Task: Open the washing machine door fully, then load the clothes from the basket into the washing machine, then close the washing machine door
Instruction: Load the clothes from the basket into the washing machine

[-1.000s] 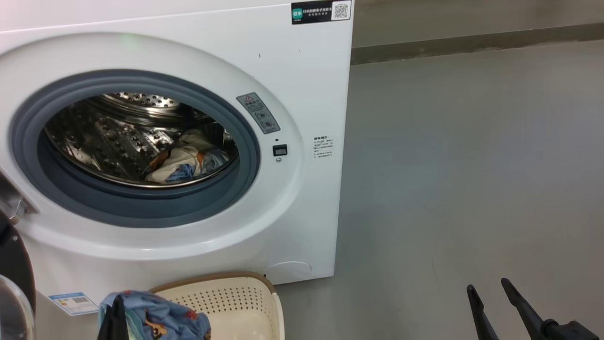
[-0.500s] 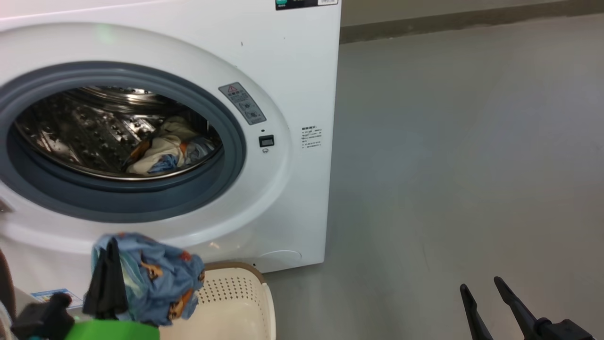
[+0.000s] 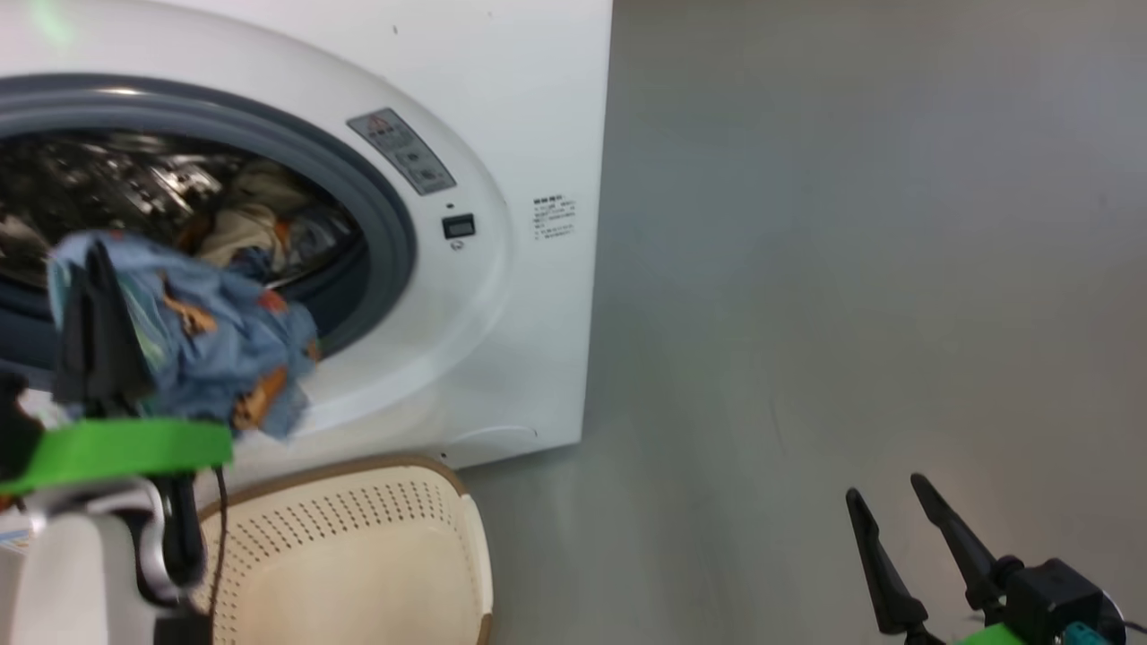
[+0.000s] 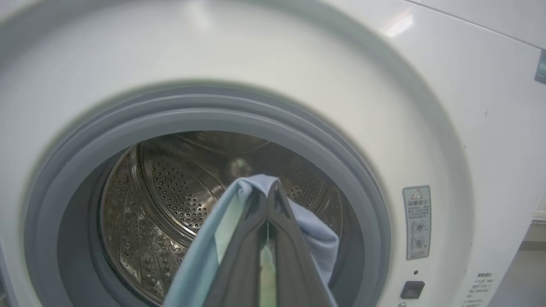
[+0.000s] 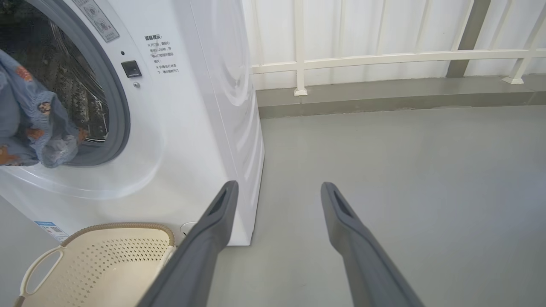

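Holding the blue cloth (image 3: pixel 224 331) at the mouth of the washing machine (image 3: pixel 556 107), we had our left gripper (image 3: pixel 90 255) clamped on it.

The white washer stood with its grey gasket (image 4: pixel 128 123) and steel drum (image 4: pixel 170 183) bared, and the basket (image 3: pixel 385 528) sat on the floor (image 3: pixel 851 269) just before its base, below the lifted cloth. The cloth bunched around our left fingers (image 4: pixel 294 256), in front of the gasket's lower edge. The head view showed cream clothes (image 3: pixel 242 228) lying in the drum; the left wrist view hid them behind the pressed-together fingers. Our right gripper (image 3: pixel 885 488) hung well apart over the floor, jaws wide, holding nothing; its wrist view showed a white railing (image 5: pixel 362 57) beyond.
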Motion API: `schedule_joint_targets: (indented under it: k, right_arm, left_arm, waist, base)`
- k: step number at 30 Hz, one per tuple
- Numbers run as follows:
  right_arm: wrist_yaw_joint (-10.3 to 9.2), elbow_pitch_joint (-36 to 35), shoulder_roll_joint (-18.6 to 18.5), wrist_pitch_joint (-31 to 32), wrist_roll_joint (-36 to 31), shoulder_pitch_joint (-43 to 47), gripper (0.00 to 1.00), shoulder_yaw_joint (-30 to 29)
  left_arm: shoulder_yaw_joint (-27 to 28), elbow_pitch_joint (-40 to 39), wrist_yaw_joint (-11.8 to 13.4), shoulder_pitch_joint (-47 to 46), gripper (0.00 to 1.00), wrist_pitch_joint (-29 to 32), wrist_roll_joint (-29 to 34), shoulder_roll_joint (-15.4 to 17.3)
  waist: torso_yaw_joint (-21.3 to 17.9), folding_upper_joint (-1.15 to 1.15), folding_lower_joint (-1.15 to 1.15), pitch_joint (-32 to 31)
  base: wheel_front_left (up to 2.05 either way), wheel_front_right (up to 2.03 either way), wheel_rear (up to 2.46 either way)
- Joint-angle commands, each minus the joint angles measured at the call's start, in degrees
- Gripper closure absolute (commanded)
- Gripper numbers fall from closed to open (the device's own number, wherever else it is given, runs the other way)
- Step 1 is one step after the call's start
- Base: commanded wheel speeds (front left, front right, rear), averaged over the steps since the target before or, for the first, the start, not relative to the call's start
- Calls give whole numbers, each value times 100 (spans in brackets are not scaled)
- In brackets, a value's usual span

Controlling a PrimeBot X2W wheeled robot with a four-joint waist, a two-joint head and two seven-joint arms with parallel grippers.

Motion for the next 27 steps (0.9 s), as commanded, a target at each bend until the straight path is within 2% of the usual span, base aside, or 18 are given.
schedule_joint_targets:
  k: [1,15,27]
  right_arm:
    - [8,-131,-81,-27,6,-202,0,150]
    - [8,-164,-243,-27,35,-716,0,393]
    - [8,-258,-444,-27,22,-772,0,388]
  left_arm:
    - [211,-33,-33,-355,100,-35,162,161]
    - [744,1786,21,-2046,100,-35,706,528]
    - [826,2927,132,-3097,100,-35,1013,840]
  waist:
    - [-172,0,0,333]
    - [-557,0,0,1371]
    - [-642,0,0,1939]
  base:
    - [0,0,0]
    - [0,0,0]
    - [0,0,0]
